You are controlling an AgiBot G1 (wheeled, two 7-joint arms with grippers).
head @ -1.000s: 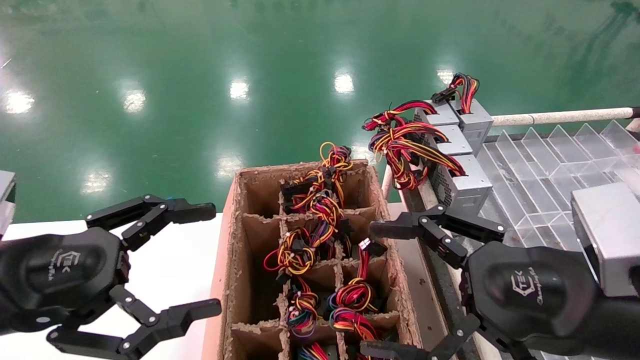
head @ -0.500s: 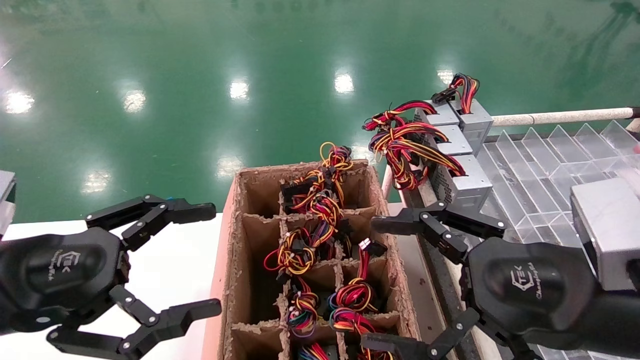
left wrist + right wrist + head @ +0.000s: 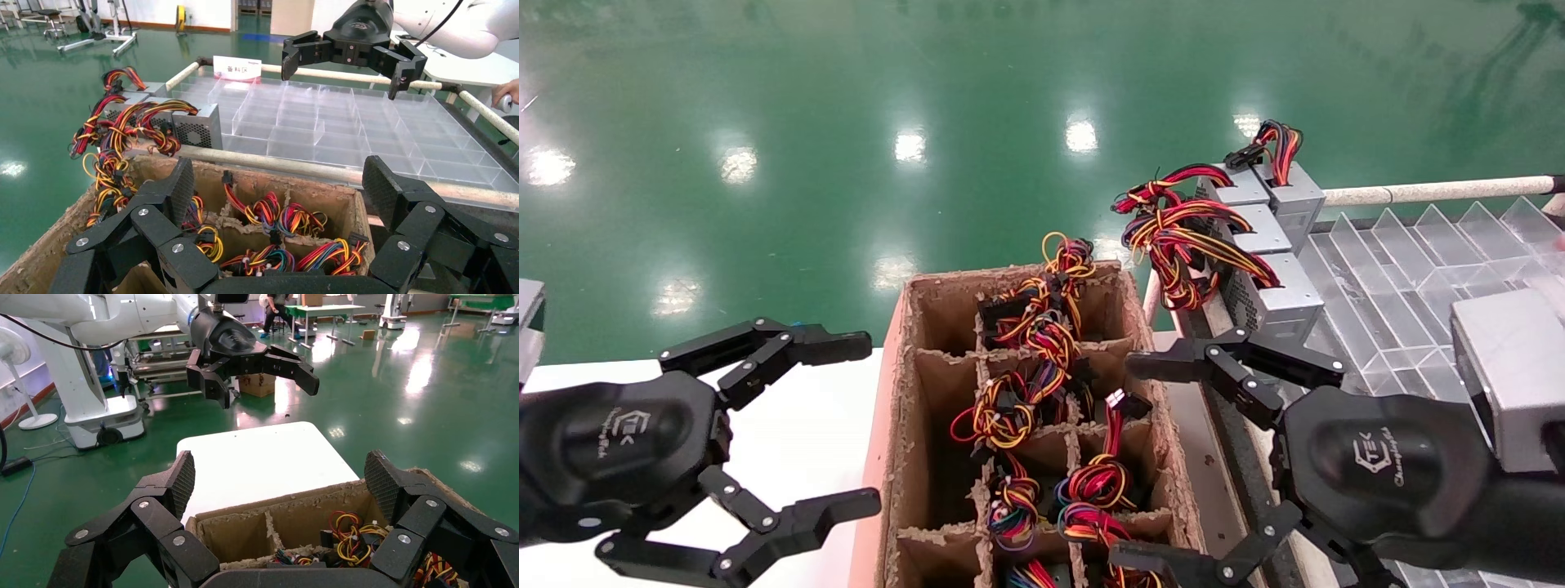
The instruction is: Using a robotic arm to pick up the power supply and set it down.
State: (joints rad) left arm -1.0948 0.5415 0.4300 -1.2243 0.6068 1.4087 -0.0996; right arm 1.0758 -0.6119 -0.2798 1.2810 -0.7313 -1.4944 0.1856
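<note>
The power supply is a small grey box with a short red-orange wire bundle ending in a black plug. It stands at the far end of a row of grey boxes and also shows in the left wrist view. My right gripper hangs open over the right edge of the cardboard crate, well short of that box, with nothing between its fingers. The left gripper is open and empty over the white table, left of the crate.
Three similar grey boxes with large red-yellow wire bundles sit along the near edge of a clear divided tray. The crate's cells hold coiled wire bundles. A padded rail borders the tray. A person's hand rests on a rail.
My right gripper has drifted slightly, and its lower finger shows more at the frame's bottom edge. The left gripper and the boxes have not moved.
</note>
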